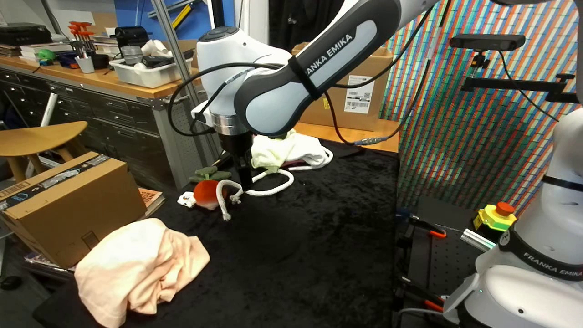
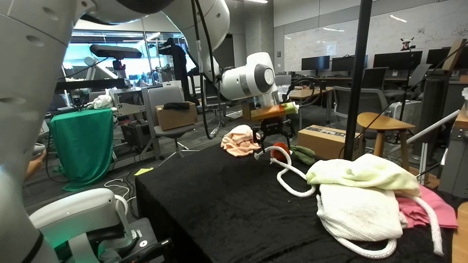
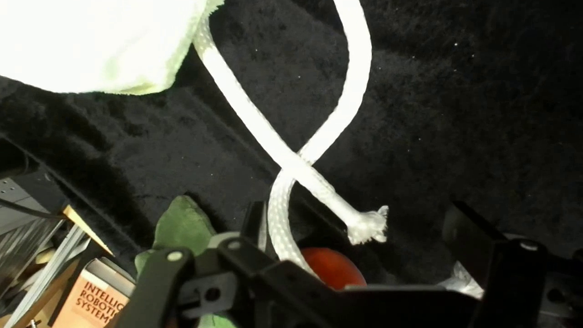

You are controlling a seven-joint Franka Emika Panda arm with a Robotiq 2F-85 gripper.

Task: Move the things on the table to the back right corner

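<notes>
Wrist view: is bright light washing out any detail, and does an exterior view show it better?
Wrist view: the pale yellow-green cloth is mostly blown out to white; much of the braided white rope is too, its weave showing at the lower bend. In an exterior view, the cloth shows readable folds.

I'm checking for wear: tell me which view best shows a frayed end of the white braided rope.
The wrist view: the white braided rope's frayed end appears large and unobstructed, its tufts clear. In both exterior views that end is much smaller, its tufts less distinct.
</notes>
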